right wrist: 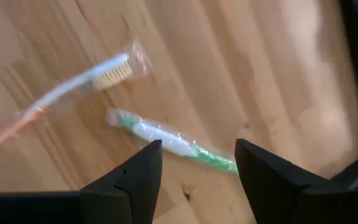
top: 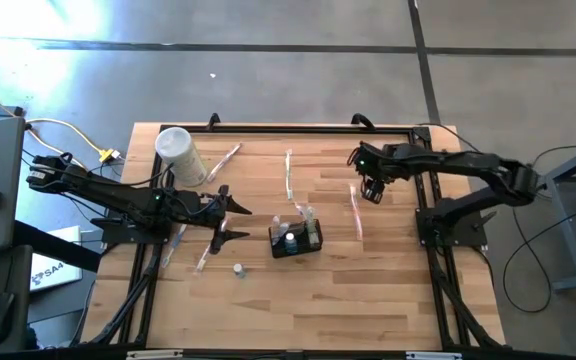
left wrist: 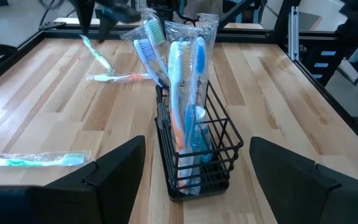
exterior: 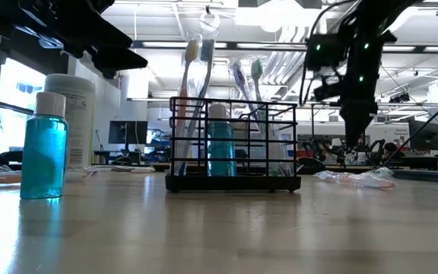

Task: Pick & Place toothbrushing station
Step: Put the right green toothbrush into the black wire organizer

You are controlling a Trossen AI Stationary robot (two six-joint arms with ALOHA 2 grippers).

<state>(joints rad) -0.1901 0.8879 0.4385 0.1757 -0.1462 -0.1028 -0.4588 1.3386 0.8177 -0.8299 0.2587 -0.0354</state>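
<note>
The toothbrushing station (top: 296,240) is a small black wire holder (exterior: 230,144) near the table's middle. Several wrapped toothbrushes and a blue bottle stand upright in it (left wrist: 194,124). My left gripper (top: 236,222) hangs open just left of it, its fingers (left wrist: 120,168) pointing at it and touching nothing. My right gripper (top: 373,192) is open at the far right and points steeply down. In the right wrist view it (right wrist: 197,149) hovers over a wrapped green toothbrush (right wrist: 173,143) lying flat on the wood, with a white and orange one (right wrist: 73,87) beside it.
A white canister (top: 178,155) stands at the far left. A small blue bottle (exterior: 44,148) stands near the front, left of the holder. Wrapped toothbrushes lie loose on the wood (top: 226,160), (top: 288,175), (top: 206,252). Black frame rails border the table (top: 438,260).
</note>
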